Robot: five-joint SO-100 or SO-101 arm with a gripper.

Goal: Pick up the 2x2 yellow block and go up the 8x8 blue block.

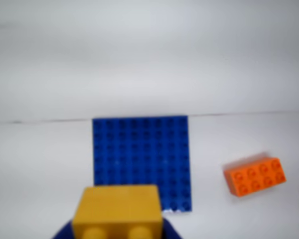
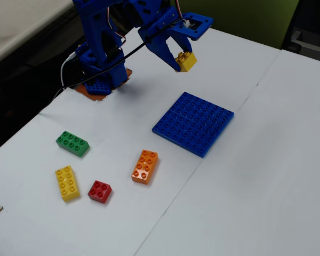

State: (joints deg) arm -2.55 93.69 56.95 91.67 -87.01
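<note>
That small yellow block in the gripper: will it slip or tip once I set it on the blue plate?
The 2x2 yellow block looks rigid, smooth plastic, so it may slip in the gripper. Squat and square, it probably won't tip. Studs on the 8x8 blue block should hold it.

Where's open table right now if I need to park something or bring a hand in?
In the fixed view, the whole right side beyond the blue plate is bare, and so is the near right corner. The plate's studded top is empty too. It is crowded at lower left: green brick, long yellow brick, red brick, orange brick. The arm's base fills the far left.
</note>
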